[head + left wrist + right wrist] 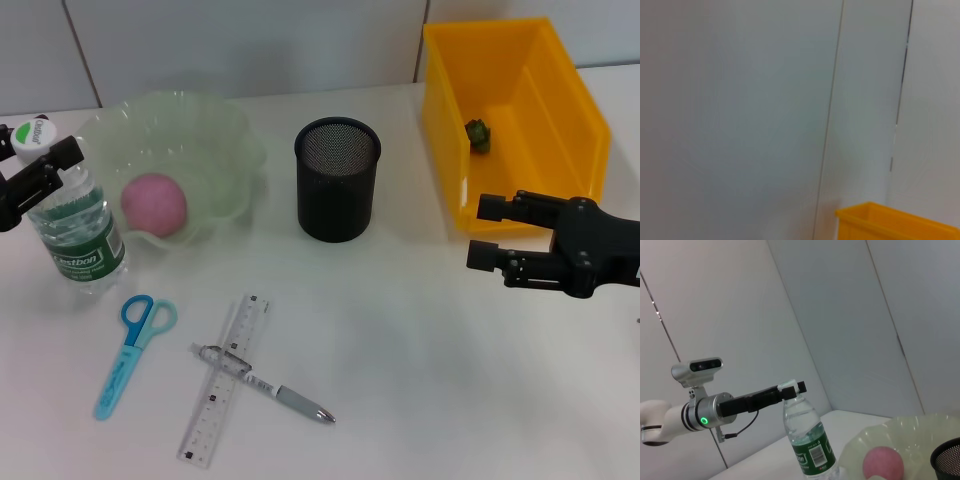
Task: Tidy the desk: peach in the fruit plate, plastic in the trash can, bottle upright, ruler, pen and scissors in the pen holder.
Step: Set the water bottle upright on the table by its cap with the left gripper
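At far left of the surface (420, 380): bottle (75, 225) upright beside fruit plate (215, 130), left gripper (40, 170) fingers closed at its neck; release straight, avoid tipping; right gripper (495, 235) open, idle.

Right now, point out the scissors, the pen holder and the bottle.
scissors (128, 352), head view, on the blue body below the handles.
pen holder (337, 190), head view, on the black mesh wall.
bottle (82, 240), head view, on the green label.

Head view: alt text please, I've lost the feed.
Left gripper holds the upright bottle by its neck; peach in fruit plate. Scissors, ruler, pen lie before the pen holder; right gripper open.
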